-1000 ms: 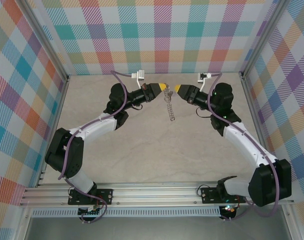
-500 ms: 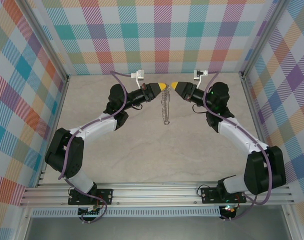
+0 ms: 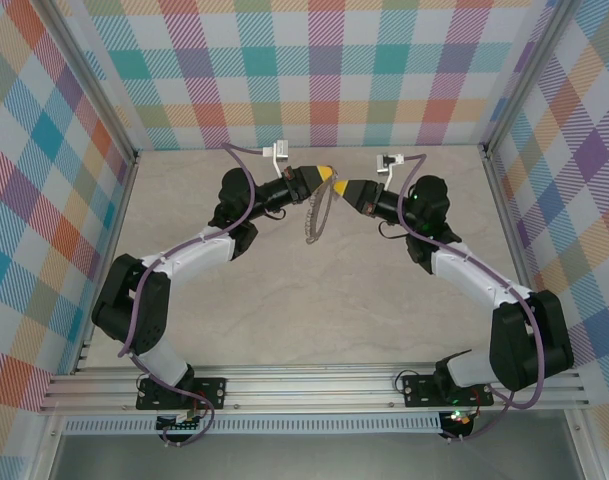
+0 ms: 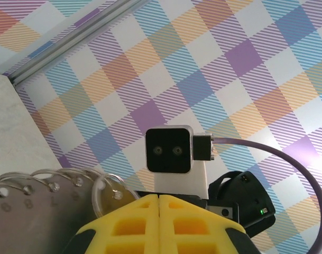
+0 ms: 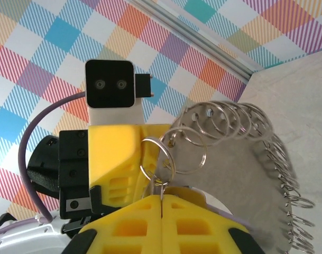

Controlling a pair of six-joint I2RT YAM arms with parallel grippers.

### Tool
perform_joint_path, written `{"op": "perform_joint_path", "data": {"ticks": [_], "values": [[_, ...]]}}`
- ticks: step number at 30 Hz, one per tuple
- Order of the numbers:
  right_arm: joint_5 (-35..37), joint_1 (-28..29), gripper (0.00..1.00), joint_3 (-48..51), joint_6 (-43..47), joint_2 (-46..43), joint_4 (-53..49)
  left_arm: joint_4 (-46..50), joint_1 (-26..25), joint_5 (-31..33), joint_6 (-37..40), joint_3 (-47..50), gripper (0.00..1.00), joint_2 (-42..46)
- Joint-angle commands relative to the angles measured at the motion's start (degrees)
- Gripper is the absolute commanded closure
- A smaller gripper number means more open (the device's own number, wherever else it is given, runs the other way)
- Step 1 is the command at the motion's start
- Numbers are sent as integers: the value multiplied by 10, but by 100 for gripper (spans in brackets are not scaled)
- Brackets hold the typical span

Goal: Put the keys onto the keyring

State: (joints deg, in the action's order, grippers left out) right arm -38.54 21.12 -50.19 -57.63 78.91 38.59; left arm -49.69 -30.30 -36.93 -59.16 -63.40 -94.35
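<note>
Both grippers closing on the keyring [image 3: 314, 215]
I'm watching the left gripper [image 3: 327, 174] clamping the keyring, which is hanging just below it; the right gripper [image 3: 341, 187], well apart a second ago, is now sitting beside the left gripper, pinching one small wire loop [image 5: 161, 180].

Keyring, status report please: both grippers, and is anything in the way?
Left gripper shut on keyring, held between the arms. Right gripper shut on one wire loop of it. Nothing in the way.
</note>
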Motion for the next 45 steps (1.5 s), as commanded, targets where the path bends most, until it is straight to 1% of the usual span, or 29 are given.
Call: {"op": "perform_joint_path", "data": {"ticks": [1,5,11,12,13,16,19,22,28,32,38,45], "values": [[-7,14,96,4,14,-11,15,-47,-4,-3,-7,-9,100,3],[-6,20,97,-5,17,-6,11,-51,-4,-3,-10,-8,100,3],[-6,28,93,-39,31,6,-18,-62,-6,-1,-17,-3,100,0],[-5,28,90,-44,38,5,-29,-70,-7,1,-23,-1,100,-3],[0,28,88,-48,47,2,-52,-78,-6,5,-31,1,100,-6],[25,27,86,-50,73,-15,-91,-110,-6,20,-61,8,100,-15],[44,25,86,-49,89,-30,-118,-152,-6,33,-100,11,100,-29],[59,20,87,-44,92,-44,-125,-182,-7,47,-127,14,100,-39],[83,15,86,-46,92,-57,-134,-198,-7,61,-141,15,100,-45],[81,15,87,-56,81,-41,-128,-209,-7,65,-151,14,100,-48],[55,18,90,-73,54,-8,-91,-219,-8,69,-160,11,100,-54],[25,33,91,-97,56,11,-93,-219,-10,70,-159,6,100,-60]]}}
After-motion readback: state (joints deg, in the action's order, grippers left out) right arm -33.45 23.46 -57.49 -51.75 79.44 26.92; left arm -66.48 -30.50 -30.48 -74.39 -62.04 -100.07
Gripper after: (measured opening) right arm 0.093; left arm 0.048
